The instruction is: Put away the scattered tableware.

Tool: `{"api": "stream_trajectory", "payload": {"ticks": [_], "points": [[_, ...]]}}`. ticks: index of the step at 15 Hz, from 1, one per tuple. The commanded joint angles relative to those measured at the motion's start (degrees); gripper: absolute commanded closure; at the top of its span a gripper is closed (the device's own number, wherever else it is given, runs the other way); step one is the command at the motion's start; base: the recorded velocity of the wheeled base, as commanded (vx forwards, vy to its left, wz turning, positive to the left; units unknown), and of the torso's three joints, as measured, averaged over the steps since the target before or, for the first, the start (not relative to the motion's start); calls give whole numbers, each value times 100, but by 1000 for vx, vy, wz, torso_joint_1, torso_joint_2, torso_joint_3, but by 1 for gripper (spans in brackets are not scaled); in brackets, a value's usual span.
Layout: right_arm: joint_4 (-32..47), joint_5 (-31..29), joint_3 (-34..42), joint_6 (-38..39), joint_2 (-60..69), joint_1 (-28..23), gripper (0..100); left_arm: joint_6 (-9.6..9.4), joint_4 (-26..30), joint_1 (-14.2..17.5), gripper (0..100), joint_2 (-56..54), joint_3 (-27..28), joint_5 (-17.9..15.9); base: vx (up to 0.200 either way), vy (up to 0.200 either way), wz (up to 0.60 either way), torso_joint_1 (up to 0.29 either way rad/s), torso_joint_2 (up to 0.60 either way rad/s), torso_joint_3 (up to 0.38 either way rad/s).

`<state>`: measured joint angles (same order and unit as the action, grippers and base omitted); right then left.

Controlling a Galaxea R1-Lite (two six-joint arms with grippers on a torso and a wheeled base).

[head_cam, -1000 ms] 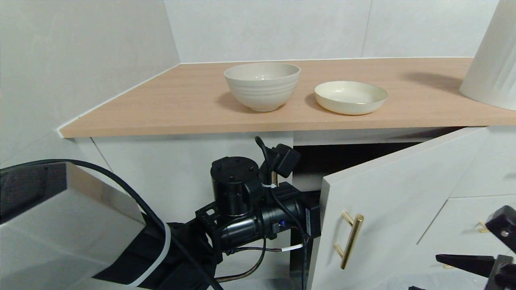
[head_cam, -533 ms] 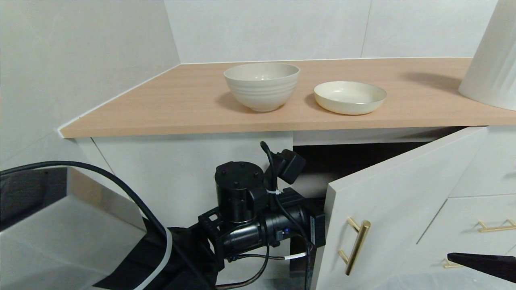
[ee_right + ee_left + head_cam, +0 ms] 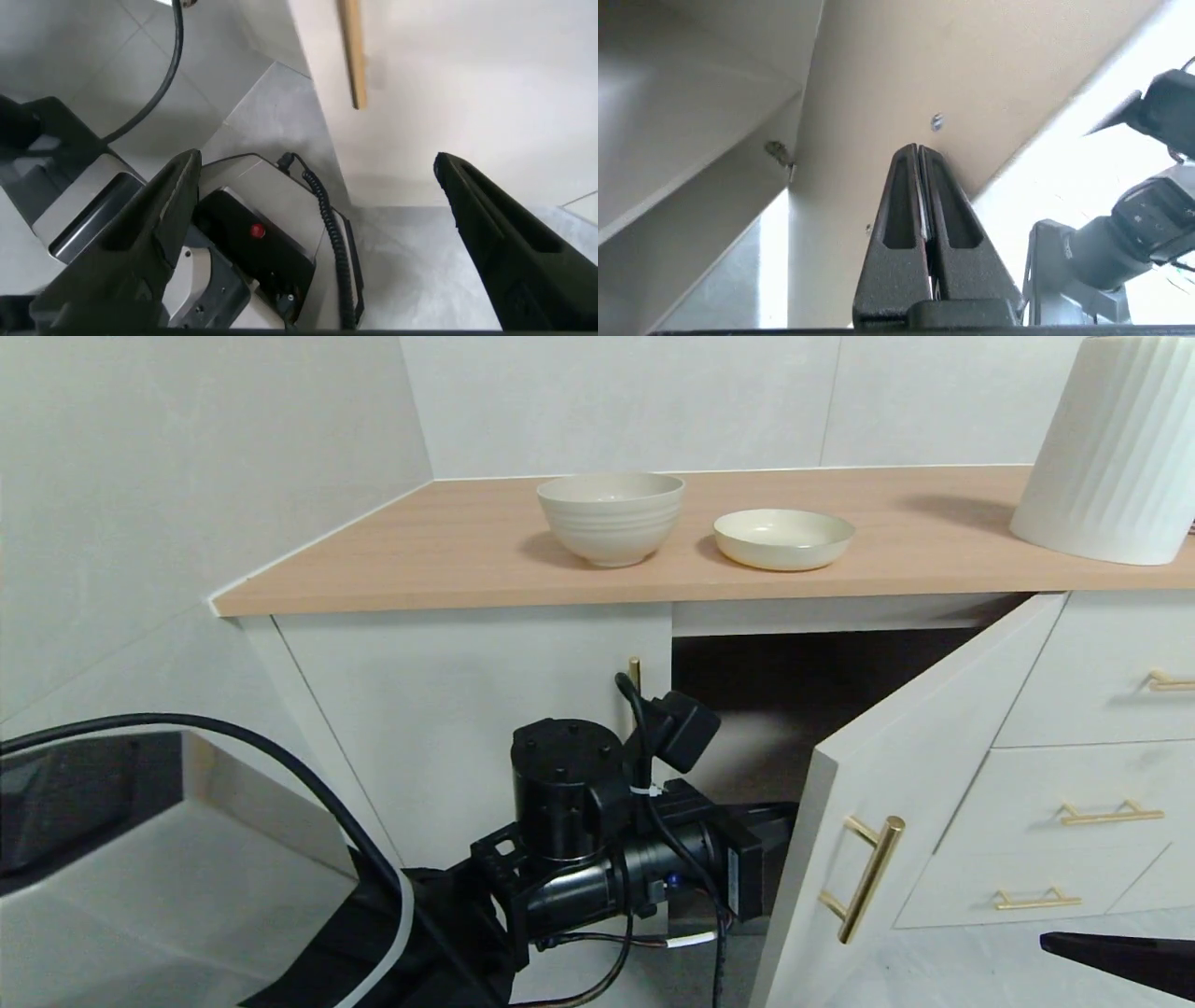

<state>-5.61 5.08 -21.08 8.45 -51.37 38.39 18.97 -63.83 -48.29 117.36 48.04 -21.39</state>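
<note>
Head view: bowl and shallow dish stand side by side, apart, on the counter above the open cabinet door. Left wrist view: left gripper, fingers pressed together. Right wrist view: right gripper, fingers spread wide, gripping nothing.

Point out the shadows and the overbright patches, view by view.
Head view: the bowl and the dish throw soft shadows leftward on the countertop; the open cabinet is dark inside. Left wrist view: a washed-out white patch beside the shut left gripper. Right wrist view: even light.
</note>
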Motion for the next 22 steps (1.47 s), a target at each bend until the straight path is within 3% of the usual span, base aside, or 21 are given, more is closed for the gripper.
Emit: {"api": "stream_trajectory", "payload": {"ticks": [1, 7, 13, 15, 20, 22], "points": [[-2, 1, 16, -1, -40, 2, 0, 2, -7, 21, 100, 85, 21, 12, 0, 0, 0, 0, 0, 0], [-2, 1, 60, -1, -57, 2, 0, 2, 2, 21, 100, 569, 416, 12, 0, 0, 0, 0, 0, 0], [7, 1, 69, -10, -57, 2, 0, 2, -15, 12, 100, 630, 416, 83, -200, 0, 0, 4, 4, 3], [7, 1, 69, -10, -66, 11, 0, 2, -15, 21, 100, 727, 478, 83, 0, 0, 0, 0, 0, 0], [-2, 133, 77, -10, -40, 11, 0, -7, 46, 21, 100, 1228, 1295, 92, 0, 0, 0, 0, 0, 0], [-2, 142, 69, -10, -22, 20, 0, -113, 46, -49, 100, 1333, 1418, 92, 0, 0, 0, 0, 0, 0]]}}
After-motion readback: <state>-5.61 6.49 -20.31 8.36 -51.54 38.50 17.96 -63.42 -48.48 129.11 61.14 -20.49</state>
